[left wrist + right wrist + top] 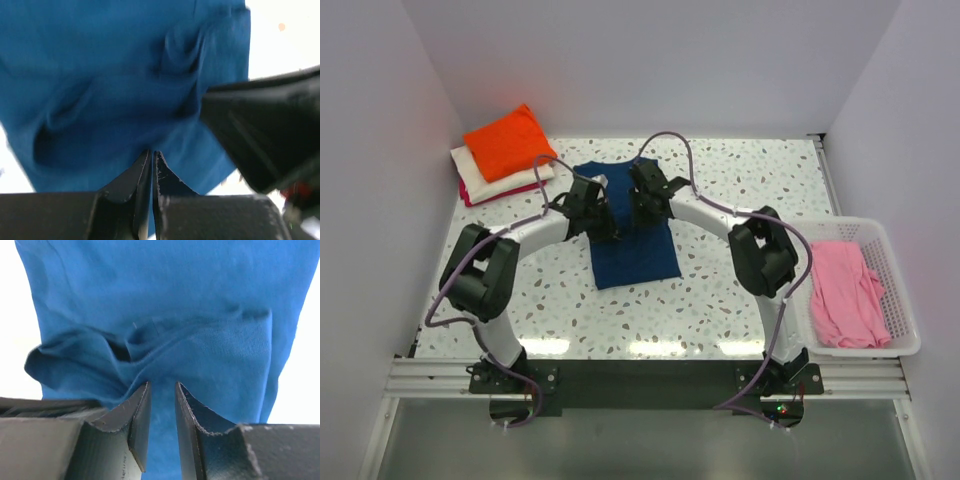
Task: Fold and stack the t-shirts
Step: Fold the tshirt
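Note:
The navy t-shirt (635, 255) lies partly folded in the middle of the table, its long side running away from me. My left gripper (596, 203) and right gripper (642, 197) sit side by side over its far half. In the left wrist view the left gripper (152, 153) has its jaws nearly touching, pinching the blue cloth (115, 75), whose wrinkles run to the tips. In the right wrist view the right gripper (162, 385) has its jaws a little apart with flat blue cloth seen beyond the gap. An orange tee (508, 140) tops a stack on cream (492, 170) and magenta (477, 194) tees.
The stack sits at the far left corner. A white slotted basket (905, 300) at the right edge holds a crumpled pink tee (845, 290). White walls close in the left, back and right sides. The right arm's black body (265, 130) shows in the left wrist view.

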